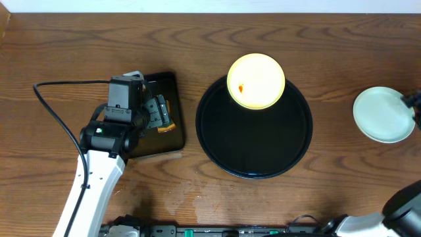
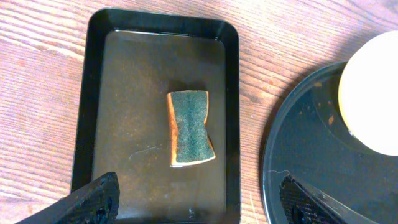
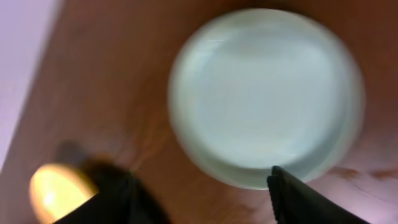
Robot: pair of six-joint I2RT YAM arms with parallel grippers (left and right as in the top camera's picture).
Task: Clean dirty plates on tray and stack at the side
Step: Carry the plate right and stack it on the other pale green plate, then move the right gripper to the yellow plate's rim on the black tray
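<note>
A pale yellow plate (image 1: 256,80) with a small orange smear sits at the far rim of the round black tray (image 1: 255,141). A pale mint-white plate (image 1: 383,114) lies on the table to the right of the tray; I see no smear on it. My left gripper (image 2: 199,205) is open and empty above the small rectangular tray (image 2: 93,93), just short of the green-topped sponge (image 2: 189,127). My right gripper (image 3: 205,199) is open and empty above the right edge of the mint plate (image 3: 264,93), and this view is blurred. A third plate is not in view.
The rectangular tray (image 1: 172,135) lies left of the round tray, under my left arm (image 1: 108,131). The left wrist view shows the round tray's edge (image 2: 292,137) and the yellow plate (image 2: 373,93). A cable (image 1: 56,115) loops at the left.
</note>
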